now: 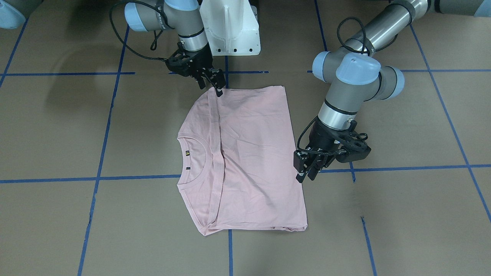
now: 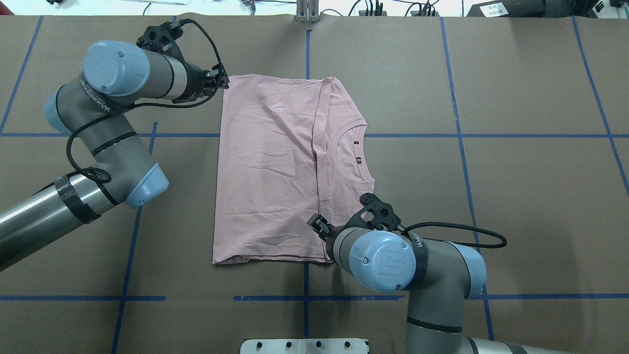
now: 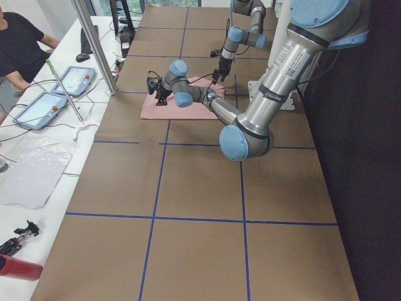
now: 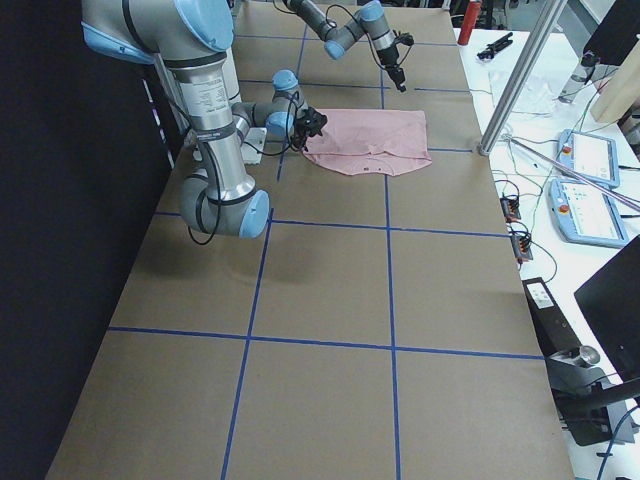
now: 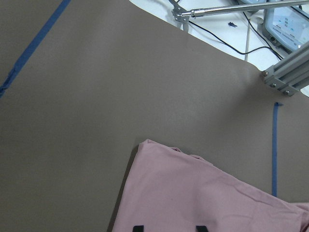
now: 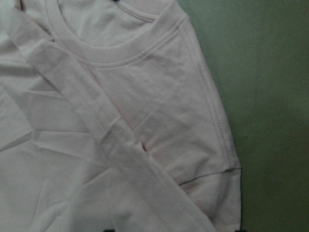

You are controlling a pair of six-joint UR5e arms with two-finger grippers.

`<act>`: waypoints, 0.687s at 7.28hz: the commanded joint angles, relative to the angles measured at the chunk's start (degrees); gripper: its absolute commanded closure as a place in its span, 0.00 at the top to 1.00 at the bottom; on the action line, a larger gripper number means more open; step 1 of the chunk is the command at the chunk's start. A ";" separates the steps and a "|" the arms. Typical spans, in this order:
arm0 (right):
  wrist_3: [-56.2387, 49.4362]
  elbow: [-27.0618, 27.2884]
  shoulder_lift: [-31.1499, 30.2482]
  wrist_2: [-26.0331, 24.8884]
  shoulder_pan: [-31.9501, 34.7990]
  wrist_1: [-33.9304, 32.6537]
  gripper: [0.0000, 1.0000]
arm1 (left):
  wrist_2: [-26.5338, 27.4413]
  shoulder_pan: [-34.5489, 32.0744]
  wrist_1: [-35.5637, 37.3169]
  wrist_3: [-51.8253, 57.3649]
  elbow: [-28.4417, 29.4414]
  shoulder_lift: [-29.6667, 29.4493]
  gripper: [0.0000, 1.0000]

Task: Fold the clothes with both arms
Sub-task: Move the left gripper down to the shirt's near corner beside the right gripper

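The pale pink T-shirt lies flat on the brown table, folded, its plain side up. The ribbed collar shows beside the hem folded across it. My left gripper hovers open over the shirt's far corner; the left wrist view shows its fingertips apart above the cloth. At the near edge my right gripper stands open at the folded hem line. The right wrist view is filled by collar, shoulder and hem.
The white pedestal base stands at the robot's side of the table. Blue tape lines grid the brown surface. Beyond the far edge are an aluminium post, control tablets and a seated person.
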 commanded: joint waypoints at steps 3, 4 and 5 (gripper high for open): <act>0.57 -2.19 -0.33 -0.06 -1.24 -0.40 0.81 | -0.01 0.12 -0.07 -0.24 -0.14 -0.08 0.50; 0.57 -2.19 -0.33 0.02 -1.33 -0.75 0.69 | -0.01 0.12 -0.07 -0.33 -0.14 -0.17 0.50; 0.66 -2.27 -0.33 0.02 -1.24 -0.84 0.40 | -0.01 0.03 -0.07 -0.33 -0.22 -0.08 0.50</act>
